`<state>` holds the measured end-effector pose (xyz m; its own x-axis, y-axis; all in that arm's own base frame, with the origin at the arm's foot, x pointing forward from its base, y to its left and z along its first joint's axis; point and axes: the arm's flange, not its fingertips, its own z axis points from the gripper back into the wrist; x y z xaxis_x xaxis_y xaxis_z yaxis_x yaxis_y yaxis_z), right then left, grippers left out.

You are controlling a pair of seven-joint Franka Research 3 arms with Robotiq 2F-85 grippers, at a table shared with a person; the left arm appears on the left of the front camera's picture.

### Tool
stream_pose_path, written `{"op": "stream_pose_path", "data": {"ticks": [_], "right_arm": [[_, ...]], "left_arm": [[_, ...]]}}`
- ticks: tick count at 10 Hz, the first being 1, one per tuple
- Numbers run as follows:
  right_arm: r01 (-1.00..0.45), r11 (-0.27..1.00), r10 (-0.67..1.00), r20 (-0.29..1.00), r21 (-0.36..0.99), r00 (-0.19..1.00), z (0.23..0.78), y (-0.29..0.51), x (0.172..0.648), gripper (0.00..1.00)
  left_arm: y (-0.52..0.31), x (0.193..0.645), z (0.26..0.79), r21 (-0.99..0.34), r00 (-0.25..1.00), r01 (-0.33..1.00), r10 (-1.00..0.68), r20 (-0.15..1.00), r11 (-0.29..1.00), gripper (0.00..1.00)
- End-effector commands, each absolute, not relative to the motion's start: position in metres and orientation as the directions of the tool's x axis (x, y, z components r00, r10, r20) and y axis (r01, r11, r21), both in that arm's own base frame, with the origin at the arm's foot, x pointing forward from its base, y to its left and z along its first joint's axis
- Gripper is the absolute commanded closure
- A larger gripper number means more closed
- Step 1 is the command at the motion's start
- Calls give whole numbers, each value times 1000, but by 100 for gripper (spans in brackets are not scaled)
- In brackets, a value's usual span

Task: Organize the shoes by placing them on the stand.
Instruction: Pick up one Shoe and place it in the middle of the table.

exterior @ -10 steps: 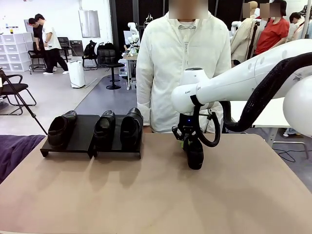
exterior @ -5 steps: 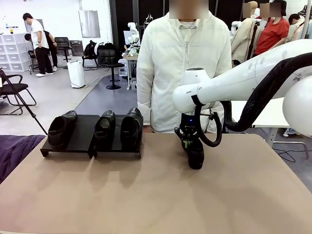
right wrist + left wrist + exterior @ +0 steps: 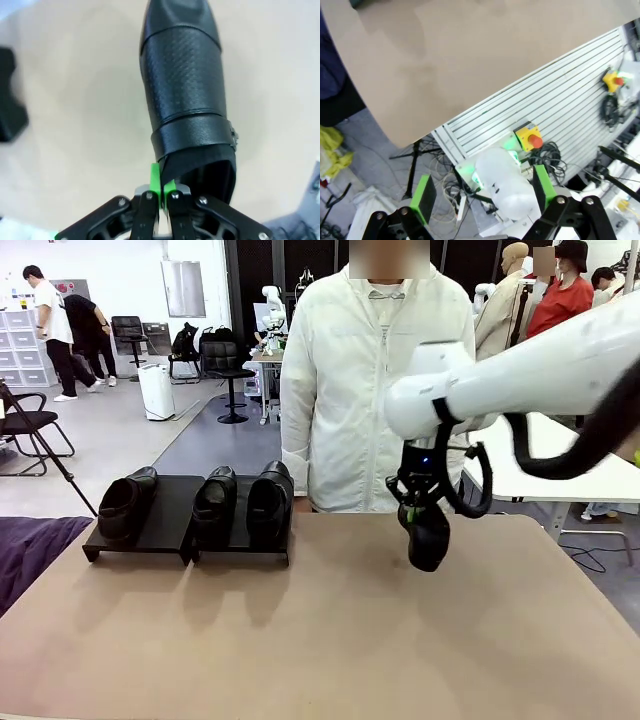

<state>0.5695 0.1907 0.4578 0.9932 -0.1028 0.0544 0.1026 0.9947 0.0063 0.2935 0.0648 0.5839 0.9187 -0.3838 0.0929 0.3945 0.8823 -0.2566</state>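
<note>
Clamped by its rim, shoe [image 3: 429, 536] hangs below right gripper [image 3: 413, 508].

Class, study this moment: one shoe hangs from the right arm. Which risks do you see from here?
1. The right end effector pinches only the thin collar edge of the held shoe; it may slip.
2. The stand's free slot lies between two shoes; the hanging shoe might knock them.

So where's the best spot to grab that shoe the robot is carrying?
Probably the side rim of the opening, coming from above, as the right gripper does now. It is shut on the shoe there, pinching the thin leather edge between its green pads. The toe is rounded, wide and glossy, likely too much for the fingers, while the collar is a thin lip and lets the shoe hang toe-down.
</note>
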Motion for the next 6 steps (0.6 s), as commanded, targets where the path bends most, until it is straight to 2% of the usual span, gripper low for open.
{"op": "stream_pose_path", "data": {"ticks": [1,3,4,6], "right_arm": [[77,997,-78,-29,-27,997,476,187,482,100],[70,997,-70,-11,-26,997,460,186,413,100],[108,994,-107,34,-9,994,453,184,397,100],[106,994,-106,47,5,993,453,181,426,100]], "left_arm": [[66,293,585,-271,915,403,-391,99,874,0],[66,293,585,-271,915,403,-391,99,874,0],[66,293,585,-271,915,403,-391,99,874,0],[66,293,585,-271,915,403,-391,99,874,0]]}}
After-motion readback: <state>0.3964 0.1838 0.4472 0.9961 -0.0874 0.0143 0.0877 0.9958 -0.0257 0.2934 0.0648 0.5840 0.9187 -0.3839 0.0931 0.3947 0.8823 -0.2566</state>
